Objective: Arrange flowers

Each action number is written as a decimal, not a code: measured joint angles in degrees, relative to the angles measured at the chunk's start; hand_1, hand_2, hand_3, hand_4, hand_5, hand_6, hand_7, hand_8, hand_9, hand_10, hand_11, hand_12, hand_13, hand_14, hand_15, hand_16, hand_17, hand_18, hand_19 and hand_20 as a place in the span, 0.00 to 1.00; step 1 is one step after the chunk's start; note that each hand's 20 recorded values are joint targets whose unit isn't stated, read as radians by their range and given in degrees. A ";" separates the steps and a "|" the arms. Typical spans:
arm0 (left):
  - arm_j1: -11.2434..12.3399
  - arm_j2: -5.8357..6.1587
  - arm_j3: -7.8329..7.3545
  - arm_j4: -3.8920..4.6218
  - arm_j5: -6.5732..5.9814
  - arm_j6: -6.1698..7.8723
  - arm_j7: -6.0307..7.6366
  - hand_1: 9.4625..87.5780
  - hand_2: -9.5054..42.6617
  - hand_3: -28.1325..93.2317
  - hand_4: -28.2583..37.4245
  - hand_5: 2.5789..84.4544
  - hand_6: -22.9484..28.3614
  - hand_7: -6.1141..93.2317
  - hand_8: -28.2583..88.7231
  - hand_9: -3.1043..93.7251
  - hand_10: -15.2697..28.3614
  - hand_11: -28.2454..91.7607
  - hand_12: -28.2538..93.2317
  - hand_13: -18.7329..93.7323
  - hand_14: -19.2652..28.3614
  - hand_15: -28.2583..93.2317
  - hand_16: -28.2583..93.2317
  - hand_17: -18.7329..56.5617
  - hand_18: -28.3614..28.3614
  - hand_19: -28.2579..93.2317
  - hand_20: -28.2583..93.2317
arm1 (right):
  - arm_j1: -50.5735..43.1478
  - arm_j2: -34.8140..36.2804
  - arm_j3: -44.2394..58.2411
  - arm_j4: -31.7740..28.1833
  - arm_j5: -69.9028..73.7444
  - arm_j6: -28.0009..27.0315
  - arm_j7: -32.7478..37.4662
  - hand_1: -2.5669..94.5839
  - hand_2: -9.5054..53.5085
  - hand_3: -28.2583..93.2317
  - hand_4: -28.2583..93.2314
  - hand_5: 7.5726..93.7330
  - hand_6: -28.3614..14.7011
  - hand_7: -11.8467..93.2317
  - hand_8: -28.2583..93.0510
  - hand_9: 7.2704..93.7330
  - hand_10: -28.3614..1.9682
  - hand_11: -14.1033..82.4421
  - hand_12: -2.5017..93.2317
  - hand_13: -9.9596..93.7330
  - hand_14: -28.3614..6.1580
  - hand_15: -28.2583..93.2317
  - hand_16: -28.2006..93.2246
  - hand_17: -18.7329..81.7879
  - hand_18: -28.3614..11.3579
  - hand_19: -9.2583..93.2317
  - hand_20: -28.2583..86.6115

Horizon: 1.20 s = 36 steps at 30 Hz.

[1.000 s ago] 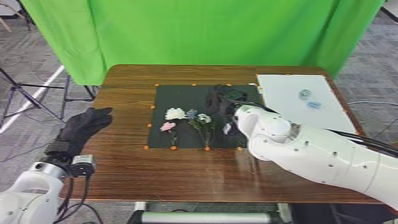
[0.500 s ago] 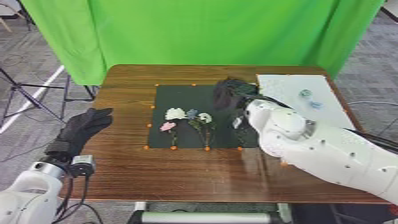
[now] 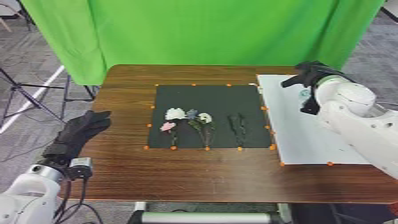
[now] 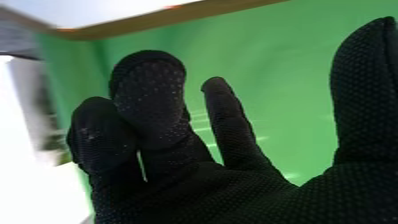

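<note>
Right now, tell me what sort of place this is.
Probably a robotics lab or filming space: a green cloth backdrop hangs behind the wooden table, tripod legs stand at the left, and a black mat holds artificial-looking flowers.

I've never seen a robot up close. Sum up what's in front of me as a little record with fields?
Setting: brown table, green curtain behind
Black mat: pink flower, large white flower, blue flower; leafy stems toward the right
Right hand: above the white board, fingers extended
Left hand: by the table's left edge
</note>
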 measured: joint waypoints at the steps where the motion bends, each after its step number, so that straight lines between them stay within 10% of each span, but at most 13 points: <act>1: 0.00 -0.01 0.00 0.00 0.00 0.00 0.01 0.15 0.48 0.70 0.00 0.49 0.54 0.18 0.19 0.44 0.71 0.39 0.30 0.43 0.77 0.36 0.20 0.26 0.69 0.34 0.32 | -0.81 0.39 0.62 0.52 0.00 0.86 0.11 0.25 0.00 0.69 0.14 0.34 0.58 0.11 0.21 0.38 0.16 0.18 0.15 0.86 0.60 0.74 0.48 0.69 0.18 1.00 0.71; 24: -0.29 -0.19 0.05 -0.06 0.10 -0.40 -0.19 0.15 0.48 0.70 0.00 0.50 0.55 0.17 0.19 0.45 0.71 0.39 0.30 0.43 0.77 0.37 0.20 0.26 0.69 0.34 0.32 | -9.50 2.95 3.19 2.88 -2.19 2.37 2.90 0.43 0.00 0.74 0.12 0.56 0.64 0.21 0.19 0.65 0.42 0.24 0.24 0.90 0.67 0.79 0.48 0.73 0.23 1.00 0.78; 36: -0.52 -0.28 0.08 -0.05 0.10 -0.62 -0.24 0.15 0.48 0.70 0.00 0.50 0.55 0.17 0.19 0.45 0.71 0.39 0.30 0.43 0.77 0.37 0.20 0.26 0.69 0.34 0.32 | -8.45 2.94 -6.02 5.35 -6.55 18.88 2.05 0.66 0.07 0.63 0.09 0.80 0.71 0.27 0.29 0.90 0.57 0.30 0.30 0.95 0.76 0.79 0.48 0.80 0.29 1.00 0.81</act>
